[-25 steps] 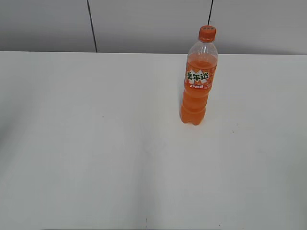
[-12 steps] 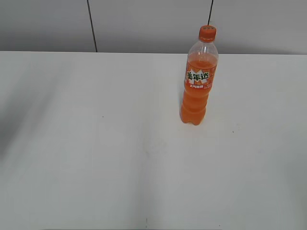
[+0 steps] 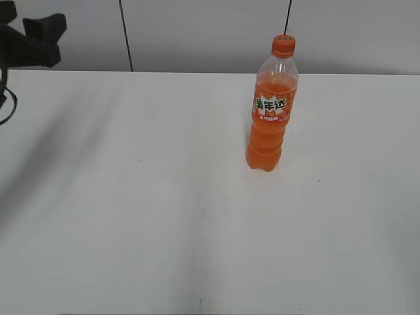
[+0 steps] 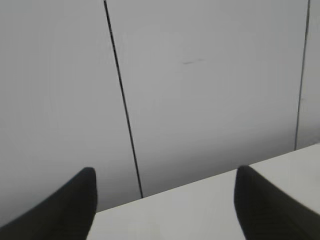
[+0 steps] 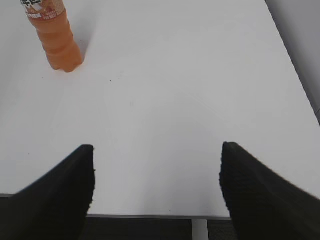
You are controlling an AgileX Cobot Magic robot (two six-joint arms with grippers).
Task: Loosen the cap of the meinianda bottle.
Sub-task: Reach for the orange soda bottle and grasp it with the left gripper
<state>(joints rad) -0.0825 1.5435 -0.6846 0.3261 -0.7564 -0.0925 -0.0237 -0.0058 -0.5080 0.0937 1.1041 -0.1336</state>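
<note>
The meinianda bottle [image 3: 270,111] stands upright on the white table, right of centre toward the back, full of orange soda. Its orange cap [image 3: 283,45] sits on the neck. The bottle's lower body also shows in the right wrist view [image 5: 54,37] at the top left; the cap is out of that view. My left gripper [image 3: 29,39] is at the far top left of the exterior view, high and far from the bottle; its fingers [image 4: 165,200] are open and empty. My right gripper [image 5: 157,185] is open and empty above the table's near edge and is out of the exterior view.
The white table [image 3: 164,197] spreads across the exterior view. A grey panelled wall with dark seams [image 3: 126,36] stands behind it. The table's near edge [image 5: 150,216] shows in the right wrist view, and its right edge [image 5: 292,65] too.
My left gripper has come into the exterior view at the top left. The bottle has not moved.
</note>
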